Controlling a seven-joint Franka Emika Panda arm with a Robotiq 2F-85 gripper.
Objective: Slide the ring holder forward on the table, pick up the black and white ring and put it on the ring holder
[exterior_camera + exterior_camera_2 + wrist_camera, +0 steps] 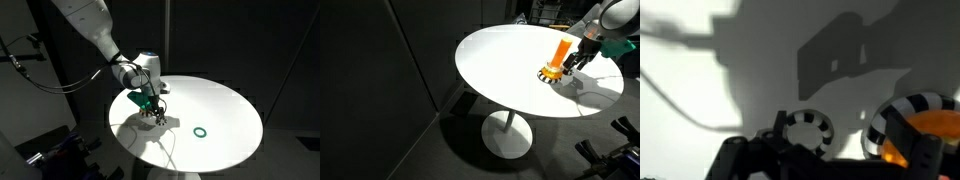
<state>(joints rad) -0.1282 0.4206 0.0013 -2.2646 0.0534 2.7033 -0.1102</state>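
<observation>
- A round white table (500,60) is seen in both exterior views, with dark walls and floor around it.
- The ring holder (562,50) is stood upright on the table, on the side where the arm (90,25) reaches in.
- Its orange peg is pointed straight up.
- A striped band (551,73) of black and white is seen round its foot.
- The pincer (578,63) is held low, right down by the table top and just beside the ring holder.
- It cannot be told from these views whether the holder is touched by it.
- In the wrist view the dark fingers (745,160) are seen at the bottom, spread apart with a gap between them, and nothing is clamped.
- The black and white ring (805,130) is laid flat on the table near the middle of the wrist view, close in front of the fingers.
- The ring holder is shown big and blurry at the right of that view, near the ring but not touching it.
- The striped band may be a second ring or a part of the base; the picture is too blurry for that to be told.
- A green ring (200,132) is laid flat on the table, well apart from the pincer and the holder.
- A big grey shadow (850,60) of the pincer is thrown on the white top.
</observation>
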